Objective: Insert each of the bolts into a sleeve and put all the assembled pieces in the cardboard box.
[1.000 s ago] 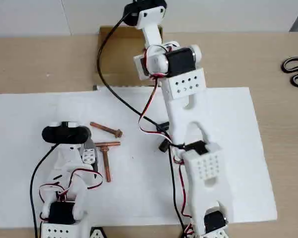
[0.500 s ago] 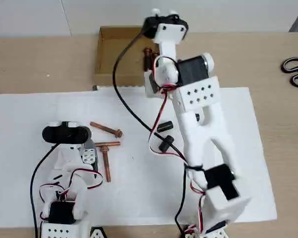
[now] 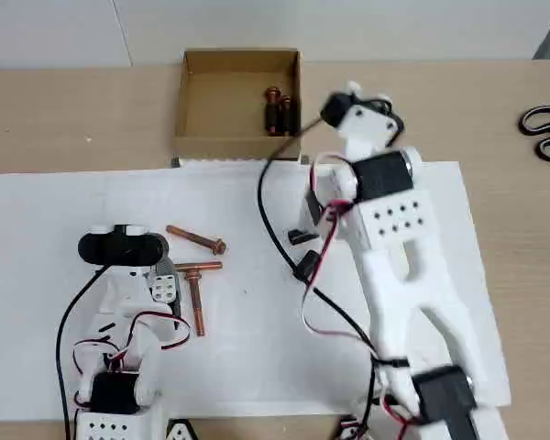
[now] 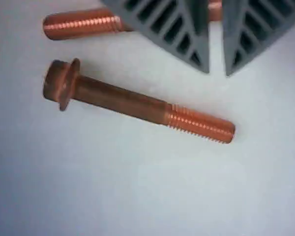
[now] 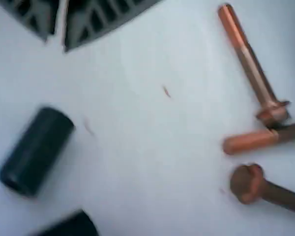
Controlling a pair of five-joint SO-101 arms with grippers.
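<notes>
Three copper bolts point(image 3: 194, 239) point(image 3: 199, 268) point(image 3: 198, 307) lie on the white paper beside my left gripper point(image 3: 165, 286). In the left wrist view one bolt point(image 4: 137, 101) lies just off its grey fingertips point(image 4: 217, 73), which stand almost together with nothing between them. Two black sleeves point(image 3: 302, 236) point(image 3: 304, 269) lie mid-paper, close under my right gripper point(image 3: 313, 209). The right wrist view has a sleeve point(image 5: 34, 150) and bolts point(image 5: 250, 64); its gripper point(image 5: 55, 43) is shut and holds nothing. Assembled pieces point(image 3: 280, 110) lie in the cardboard box point(image 3: 194, 101).
The white paper sheet point(image 3: 92, 202) covers most of the wooden table. Scissors point(image 3: 545, 130) lie at the far right edge. The right arm's white body point(image 3: 394, 247) stretches across the paper's right half, with its cable point(image 3: 280, 220) looping past the sleeves.
The right arm has drawn back from over the cardboard box to the paper near the sleeves, uncovering the pieces in the box. The left arm and the bolts have not moved.
</notes>
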